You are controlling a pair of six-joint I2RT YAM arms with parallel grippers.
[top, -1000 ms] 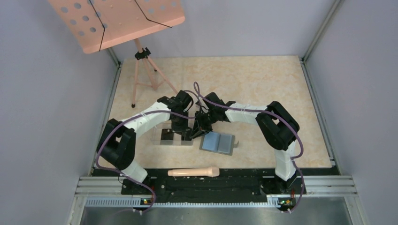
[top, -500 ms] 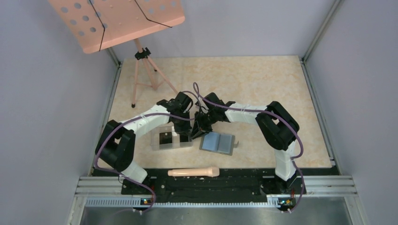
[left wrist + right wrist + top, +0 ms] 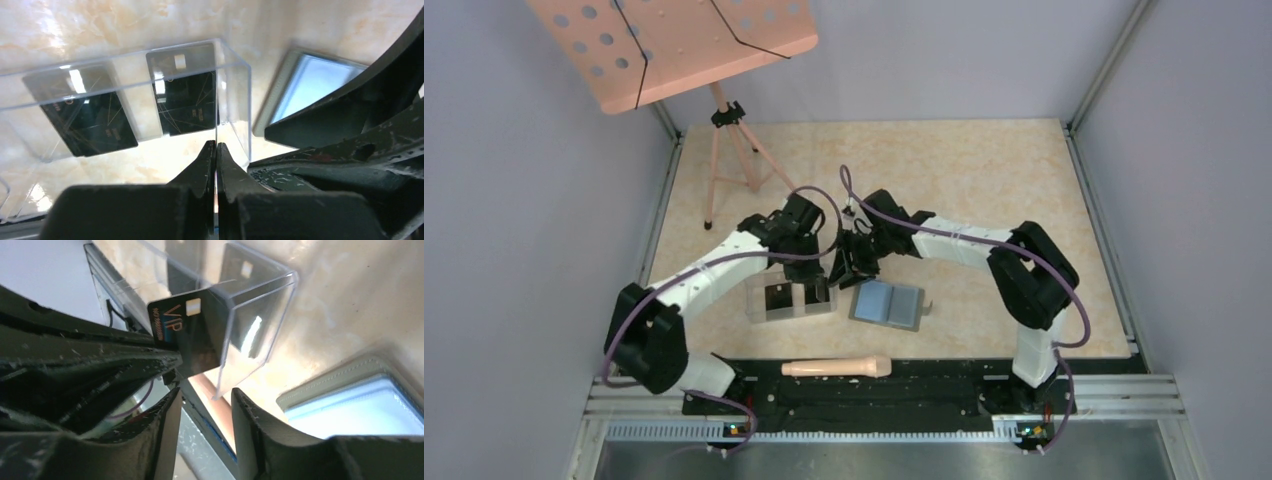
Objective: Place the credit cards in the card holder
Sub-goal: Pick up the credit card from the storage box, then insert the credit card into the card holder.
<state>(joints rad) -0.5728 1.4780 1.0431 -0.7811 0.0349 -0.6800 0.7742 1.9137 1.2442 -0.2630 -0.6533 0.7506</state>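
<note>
Left gripper (image 3: 216, 146), credit card (image 3: 194, 337) pinched between its tips

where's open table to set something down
Free: the far stretch of table behind both arms, from the tripod to the right wall; also the strip right of the card holder. Crowded: the middle, where clear box, left gripper holding a credit card, right gripper and card holder cluster.

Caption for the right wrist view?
Left jaws hold a black VIP card near a clear plastic box and gray wallet.
</note>
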